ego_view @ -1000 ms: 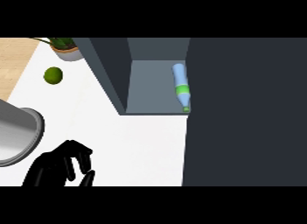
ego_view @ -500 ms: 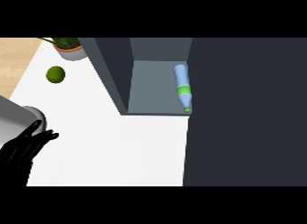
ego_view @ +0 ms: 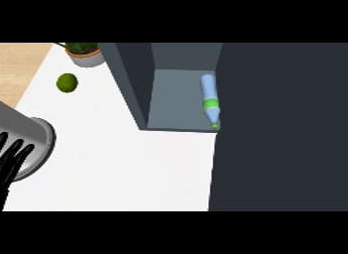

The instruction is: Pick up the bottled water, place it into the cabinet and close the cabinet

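The bottle (ego_view: 210, 99) lies in the cabinet (ego_view: 133, 84), probably light and slippery; grasp its middle. The left hand (ego_view: 2, 167) is spread, empty

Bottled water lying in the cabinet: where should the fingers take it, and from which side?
Probably round its blue body behind the green band. The bottled water lies on its side, cap toward the open front of the cabinet, close to the dark panel on its right, so come from the front, on its left.

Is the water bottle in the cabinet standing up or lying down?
Lying down: the bottled water rests on its side inside the cabinet, its green cap pointing toward the front edge.
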### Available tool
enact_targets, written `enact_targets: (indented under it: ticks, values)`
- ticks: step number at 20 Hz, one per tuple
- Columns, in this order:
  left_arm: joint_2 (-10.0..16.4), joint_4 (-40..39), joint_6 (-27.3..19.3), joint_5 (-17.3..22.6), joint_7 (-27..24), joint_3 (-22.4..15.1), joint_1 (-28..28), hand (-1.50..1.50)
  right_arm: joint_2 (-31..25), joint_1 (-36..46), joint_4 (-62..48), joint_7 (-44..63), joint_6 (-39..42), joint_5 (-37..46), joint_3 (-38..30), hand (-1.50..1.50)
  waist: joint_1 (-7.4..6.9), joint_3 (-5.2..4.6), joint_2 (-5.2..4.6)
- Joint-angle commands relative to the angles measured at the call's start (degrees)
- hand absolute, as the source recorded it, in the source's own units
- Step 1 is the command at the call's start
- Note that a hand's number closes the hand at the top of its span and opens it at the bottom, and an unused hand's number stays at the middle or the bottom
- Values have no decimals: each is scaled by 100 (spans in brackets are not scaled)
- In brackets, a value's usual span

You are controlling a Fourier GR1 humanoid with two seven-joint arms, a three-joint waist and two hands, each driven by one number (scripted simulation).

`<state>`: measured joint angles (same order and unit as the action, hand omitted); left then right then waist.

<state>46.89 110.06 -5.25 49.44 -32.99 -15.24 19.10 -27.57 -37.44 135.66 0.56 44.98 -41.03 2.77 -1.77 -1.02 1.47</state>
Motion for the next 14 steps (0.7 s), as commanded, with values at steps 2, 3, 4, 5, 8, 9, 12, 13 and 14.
enact_targets:
  ticks: [2, 3, 4, 5, 8, 9, 12, 13, 14]
  values:
    - [171, 23, 221, 189, -43, 269, 217, -150, -178, 458, 1574, 636, -353, 903, 245, 150, -40, -22, 32]
    - [243, -26, 329, 186, -52, 267, 371, -150, -210, 547, 1473, 719, -406, 904, 334, 150, -114, -36, 48]
    - [300, 13, 325, 250, -5, 365, 322, -150, -232, 729, 1475, 786, -453, 920, 421, 150, -98, -28, 35]
    - [274, -22, 416, 230, -58, 299, 436, -150, -264, 841, 1429, 870, -508, 948, 487, 150, -110, -43, 53]
    - [355, -93, 508, 392, -79, 537, 516, -150, -165, 1142, 1311, 1057, -835, 899, 824, 150, -90, -48, 42]
    - [378, -34, 500, 369, -72, 533, 555, -150, -140, 1225, 1339, 1102, -940, 873, 912, 150, -56, -45, 69]
    - [527, -139, 712, 437, -81, 685, 716, -150, -74, 1587, 1202, 1377, -1313, 908, 1259, 150, -112, -42, 33]
    - [522, -53, 759, 430, -121, 671, 791, -150, 16, 1691, 1101, 1414, -1422, 924, 1417, 150, -177, -42, 65]
    - [623, -61, 830, 505, -60, 766, 781, -150, 83, 1883, 997, 1459, -1521, 967, 1516, 150, -198, -40, 49]
